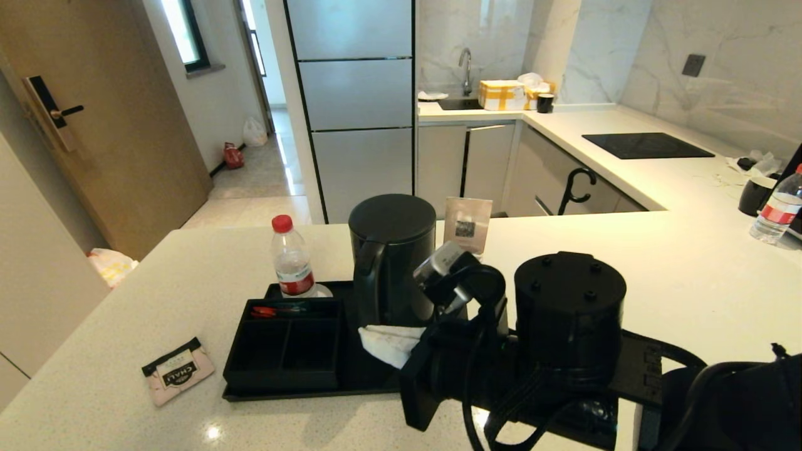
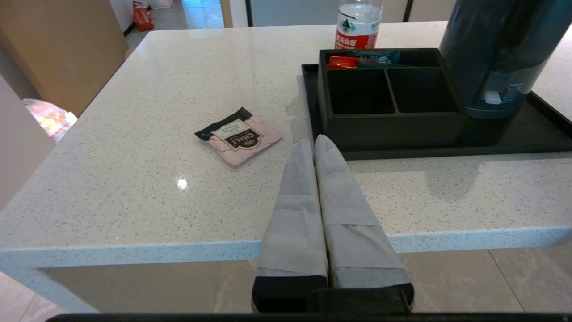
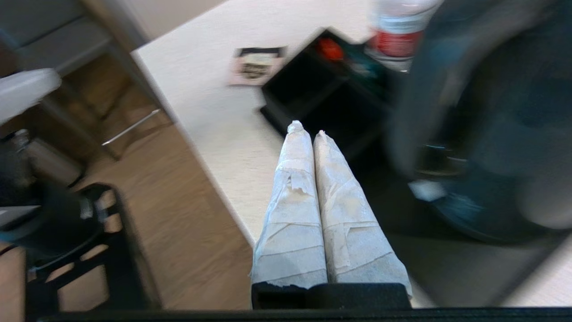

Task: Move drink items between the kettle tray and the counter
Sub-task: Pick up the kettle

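The pale-pink tea sachet [image 1: 178, 371] [image 2: 239, 135] [image 3: 257, 65] lies flat on the white counter [image 1: 125, 300], just left of the black kettle tray [image 1: 313, 391] [image 2: 514, 143]. The matte-black kettle [image 1: 391, 257] [image 2: 496, 49] [image 3: 482, 125] stands on the tray, right of its boxy compartments [image 1: 282, 344] [image 2: 393, 89]. My right gripper [image 1: 369, 338] [image 3: 306, 129] is shut and empty, well above the tray in front of the kettle's base. My left gripper [image 2: 314, 142], shut and empty, hangs at the counter's front edge, pointing at the tray's front left corner; it is out of the head view.
A water bottle [image 1: 291, 257] [image 2: 357, 22] stands at the tray's back left. Red and green packets [image 1: 269, 310] [image 2: 357, 60] lie in the rear compartment. A card stand [image 1: 467, 225] is behind the kettle. Another bottle [image 1: 777, 213] and a black mug [image 1: 755, 194] sit far right.
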Robot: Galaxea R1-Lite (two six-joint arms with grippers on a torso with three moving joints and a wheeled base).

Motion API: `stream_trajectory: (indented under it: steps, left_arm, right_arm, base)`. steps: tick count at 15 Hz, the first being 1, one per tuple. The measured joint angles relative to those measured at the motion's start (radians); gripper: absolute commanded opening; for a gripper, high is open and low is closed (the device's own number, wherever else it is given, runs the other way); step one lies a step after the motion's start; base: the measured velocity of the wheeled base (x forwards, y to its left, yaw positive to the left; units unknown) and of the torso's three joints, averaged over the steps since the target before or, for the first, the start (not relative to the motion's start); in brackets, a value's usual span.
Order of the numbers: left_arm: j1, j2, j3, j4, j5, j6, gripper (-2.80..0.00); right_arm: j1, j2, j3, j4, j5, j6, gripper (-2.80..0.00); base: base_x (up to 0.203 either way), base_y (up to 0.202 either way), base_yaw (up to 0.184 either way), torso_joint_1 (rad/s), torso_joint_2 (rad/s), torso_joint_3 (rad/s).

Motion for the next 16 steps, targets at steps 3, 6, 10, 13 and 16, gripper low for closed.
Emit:
stream_trajectory:
  steps: [3,6,10,13,16]
  left_arm:
    - [-0.001,0.0,0.0,0.0,0.0,0.0,-2.8]
    - [0.0,0.0,0.0,0.0,0.0,0.0,-2.8]
    - [0.0,0.0,0.0,0.0,0.0,0.0,-2.8]
    - [-0.001,0.0,0.0,0.0,0.0,0.0,-2.8]
    - [0.0,0.0,0.0,0.0,0.0,0.0,-2.8]
  right_arm:
    - [-0.034,-0.003,-0.003,0.008,0.014,-0.004,0.0]
    - [-0.088,0.046,-0.032,-0.003,0.03,-0.003,0.0]
    - [-0.122,0.108,-0.075,-0.006,0.048,0.0,0.0]
    - [-0.124,0.136,-0.088,-0.02,0.047,0.001,0.0]
    - [-0.123,0.172,-0.099,-0.067,0.047,-0.001,0.0]
  base:
    - [0.0,0.0,0.0,0.0,0.0,0.0]
    - [0.0,0.0,0.0,0.0,0.0,0.0]
    - [0.0,0.0,0.0,0.0,0.0,0.0]
    - [0.0,0.0,0.0,0.0,0.0,0.0]
    - [0.0,0.0,0.0,0.0,0.0,0.0]
